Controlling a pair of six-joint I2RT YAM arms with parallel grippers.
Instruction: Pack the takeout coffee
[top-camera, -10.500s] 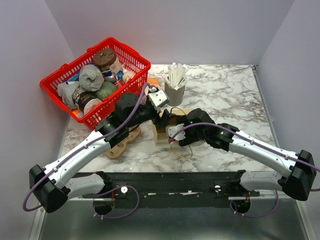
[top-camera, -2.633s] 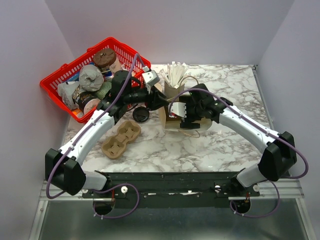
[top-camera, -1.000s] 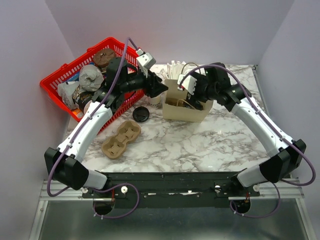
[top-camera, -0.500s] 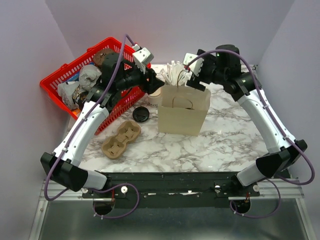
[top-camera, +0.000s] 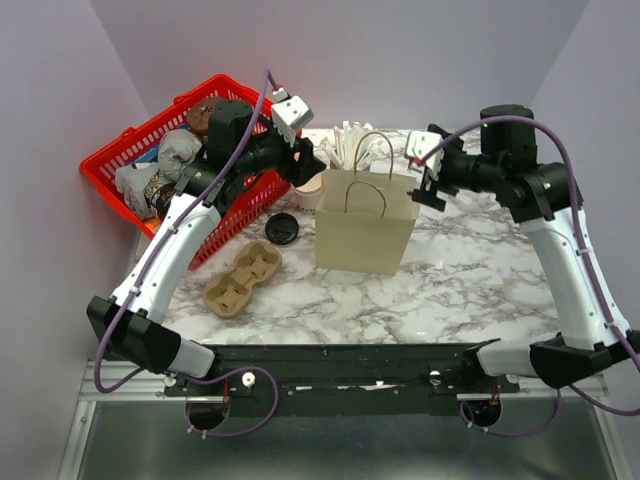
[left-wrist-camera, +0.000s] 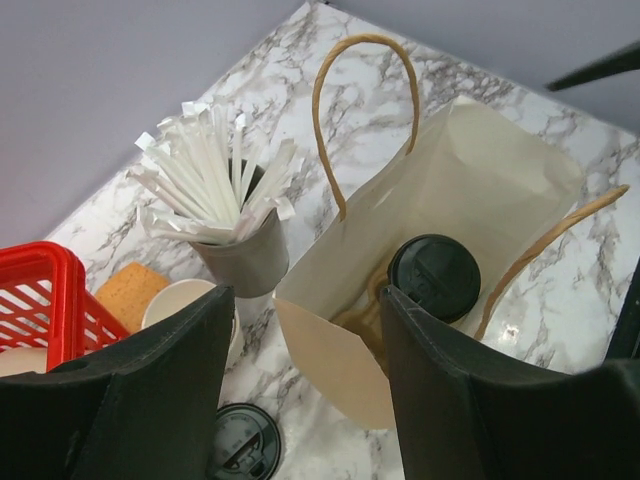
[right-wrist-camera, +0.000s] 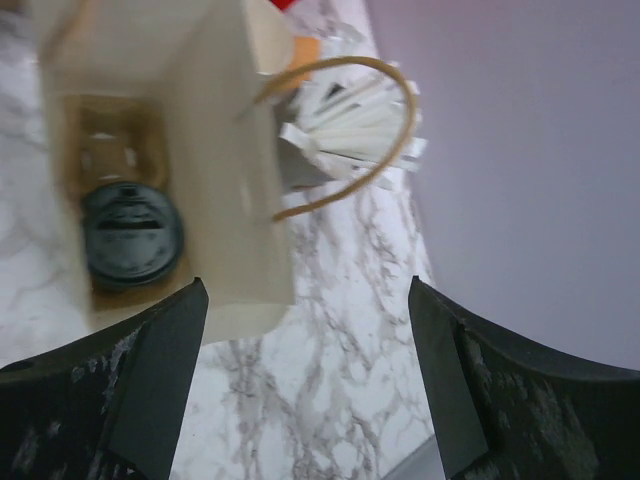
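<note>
Fingers of the left end effector (left-wrist-camera: 305, 300) stand spread, pinching nothing, above the 10 o'clock corner of the upright tan paper bag with twisted handles (top-camera: 365, 235). Likewise spread and empty, the right end effector (right-wrist-camera: 305, 290) hangs at the bag's 2 o'clock. Down inside the bag sits the takeout coffee (left-wrist-camera: 434, 277), only its round black plastic lid showing. At the bag's 11 o'clock stands a grey cup of white sticks (left-wrist-camera: 240, 262). A loose black lid (top-camera: 282, 229) lies on the marble worktop (top-camera: 470, 270) at 9 o'clock, with a red plastic basket (top-camera: 150, 121) beyond it.
</note>
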